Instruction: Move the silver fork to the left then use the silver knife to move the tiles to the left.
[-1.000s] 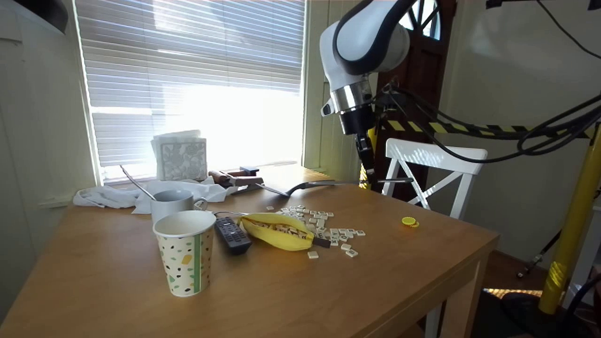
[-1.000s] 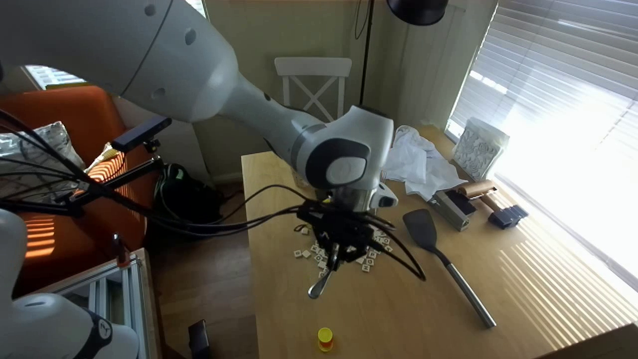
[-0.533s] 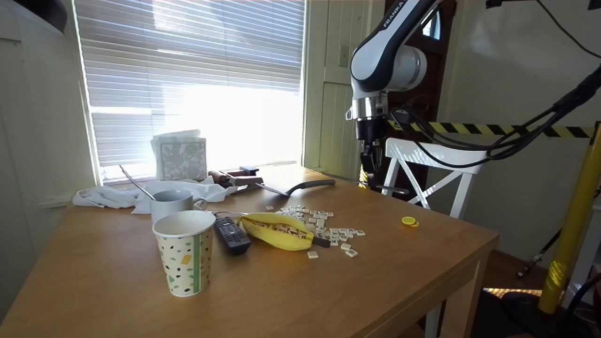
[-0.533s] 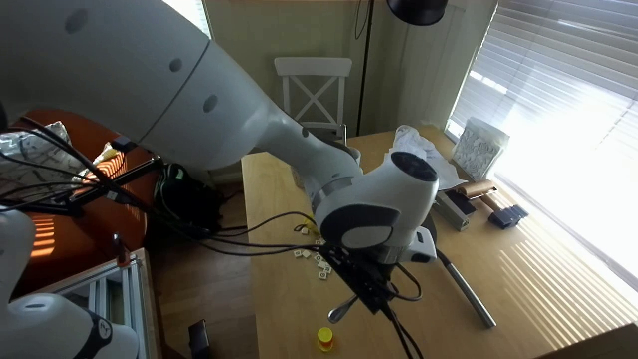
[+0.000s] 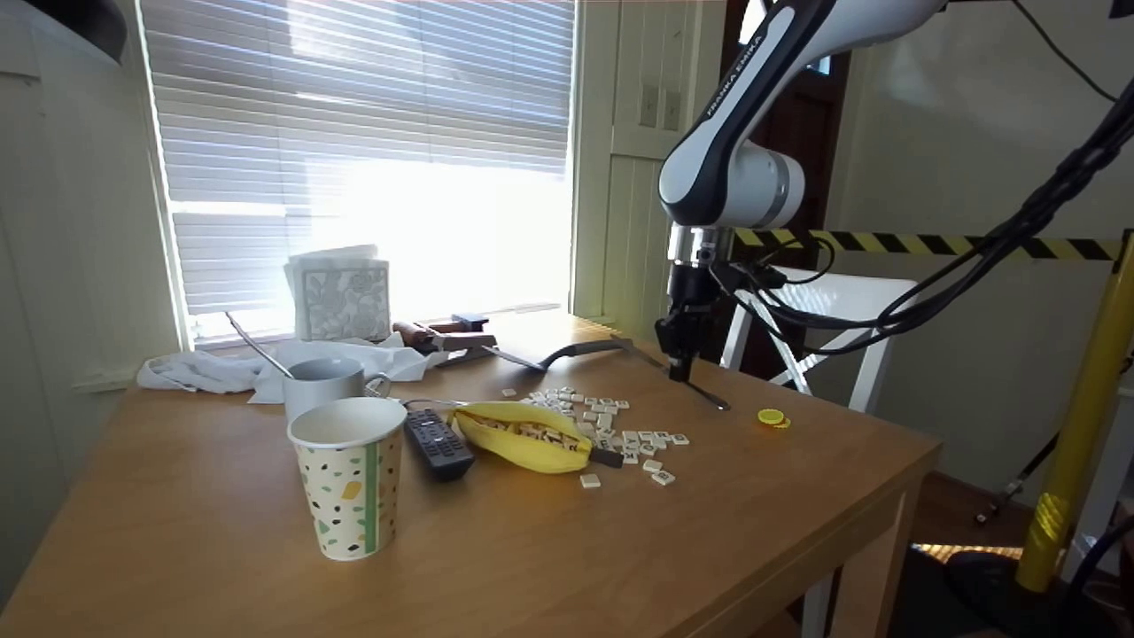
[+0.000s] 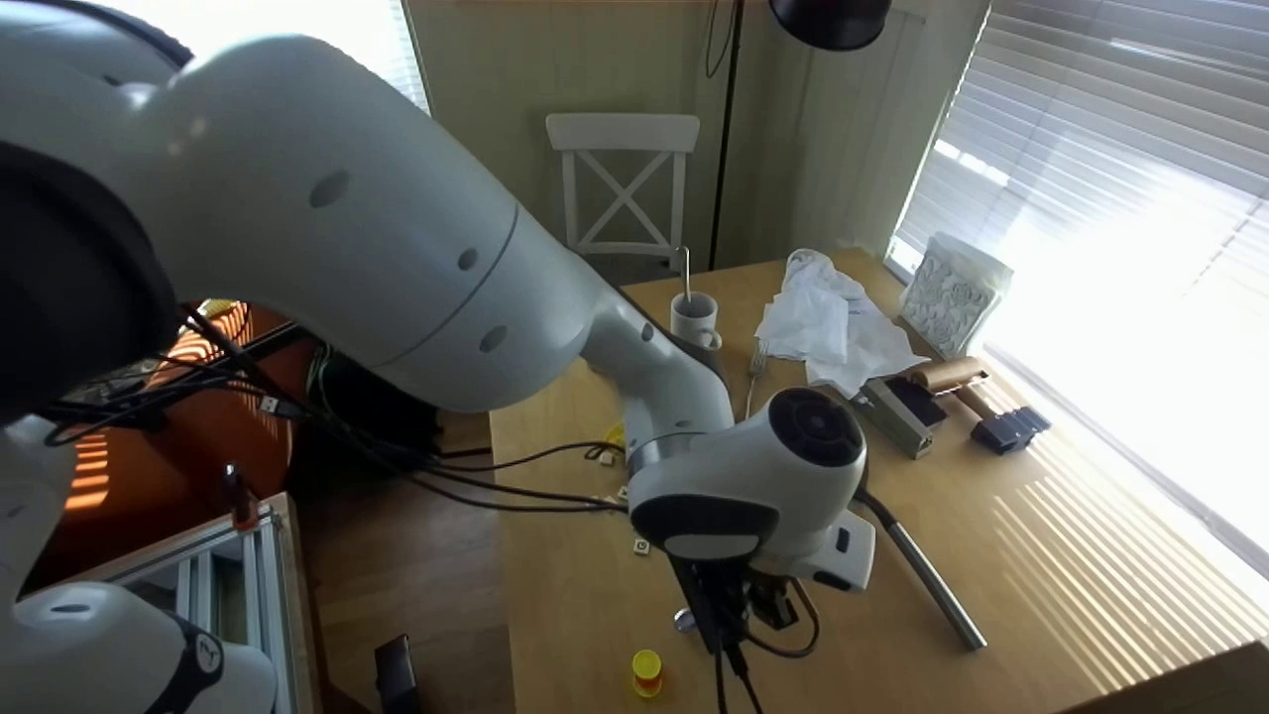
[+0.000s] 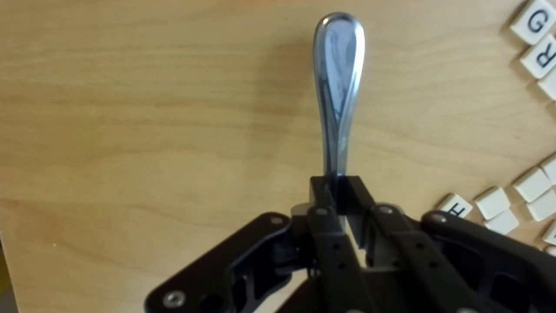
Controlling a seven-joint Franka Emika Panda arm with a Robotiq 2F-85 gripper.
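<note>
Gripper (image 7: 335, 186) is clamped on the knife (image 7: 339, 61), where the handle narrows. We call it the knife because the fork (image 6: 756, 370) shows its tines elsewhere: near the mug (image 6: 693, 319), just beside the white cloth (image 6: 843, 327). So the fork half looks done to us; the sweep doesn't.

Why that hold: pinched partway along, handle end sticking out one side and the far length out the other, probably left free as a scraper. It's low over the worktop (image 5: 496, 576); contact or not, we can't tell. Knife is just beside the tiles (image 5: 606, 422), on the side away from the banana (image 5: 518, 454), so a sideways push should gather them. Narrow pinch, so we'd expect some twist under load.

In the way: banana sits just beside the tiles, with more tiles inside it; remote (image 5: 438, 447) is right behind. Overpush and we shove both. Spatula (image 6: 930, 578) handle runs near the knife's far end; touching or only overlapping, can't tell. Yellow pot (image 6: 646, 674) is off the handle end, likely outside the sweep. The arm (image 6: 555, 327) hides most tiles in an exterior view, so we'd steer by wrist.
</note>
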